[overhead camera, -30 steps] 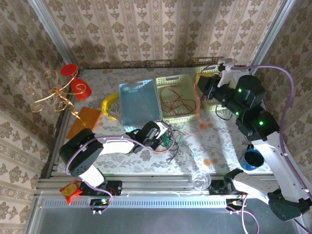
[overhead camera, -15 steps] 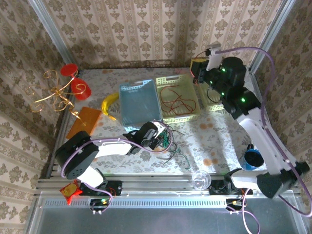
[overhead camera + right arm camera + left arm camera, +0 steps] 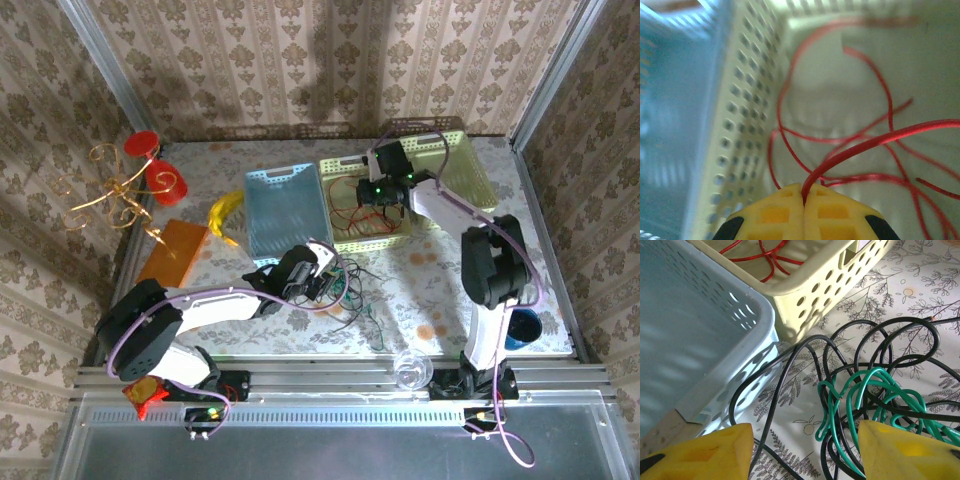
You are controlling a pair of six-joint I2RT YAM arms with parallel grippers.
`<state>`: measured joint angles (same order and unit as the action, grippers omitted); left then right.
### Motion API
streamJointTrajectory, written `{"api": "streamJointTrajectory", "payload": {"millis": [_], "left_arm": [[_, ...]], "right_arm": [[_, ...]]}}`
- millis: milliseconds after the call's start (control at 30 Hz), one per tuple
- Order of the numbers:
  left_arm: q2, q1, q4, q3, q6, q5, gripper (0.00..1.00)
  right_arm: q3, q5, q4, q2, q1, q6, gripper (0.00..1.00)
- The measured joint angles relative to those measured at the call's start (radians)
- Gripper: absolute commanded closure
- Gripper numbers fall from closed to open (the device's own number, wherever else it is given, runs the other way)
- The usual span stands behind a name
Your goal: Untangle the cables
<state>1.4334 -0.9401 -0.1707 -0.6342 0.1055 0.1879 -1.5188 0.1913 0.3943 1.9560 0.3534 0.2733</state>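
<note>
Sorting looks roughly a third done, by my reading. One thin glossy red cable (image 3: 362, 212) lies in loose loops inside the pale yellow perforated plastic basket (image 3: 372, 243), well apart from the other strands. The right gripper (image 3: 804, 197) hangs over that basket's inside with its jaws pressed together on one strand of the red cable (image 3: 865, 146), which rises from between the fingertips and curves off toward the basket's right side. That colour seems separated, though the strand is not yet let go.

What is left sits on the floral-printed bench (image 3: 440, 290), just in front of the yellow basket's near left corner. There a thin black cable (image 3: 910, 319) and a thin green cable (image 3: 880, 372) are wound through each other in one heap (image 3: 345, 285). The left wrist view shows green loops passing over and under black ones at several crossings. Whether the black is one wire or more I cannot tell.

The left gripper (image 3: 802, 450) hovers low over this heap with its jaws standing well apart. Black and green strands lie between the fingers, but nothing is pinched. A pale blue perforated plastic basket (image 3: 283, 171) sits right against the yellow basket's left side. Pulling green free of black looks like the bulk of the remaining work.
</note>
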Motion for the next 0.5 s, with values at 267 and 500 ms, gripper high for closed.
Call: {"api": "streamJointTrajectory", "payload": {"millis": [267, 500], "left_arm": [[0.0, 0.006, 0.004, 0.0, 0.005, 0.002, 0.41], [0.0, 0.006, 0.005, 0.0, 0.007, 0.004, 0.41]], "right_arm": [[-0.024, -0.024, 0.068, 0.037, 0.005, 0.042, 0.49], [0.06, -0.077, 0.065, -0.213, 0.009, 0.04, 0.48]]}}
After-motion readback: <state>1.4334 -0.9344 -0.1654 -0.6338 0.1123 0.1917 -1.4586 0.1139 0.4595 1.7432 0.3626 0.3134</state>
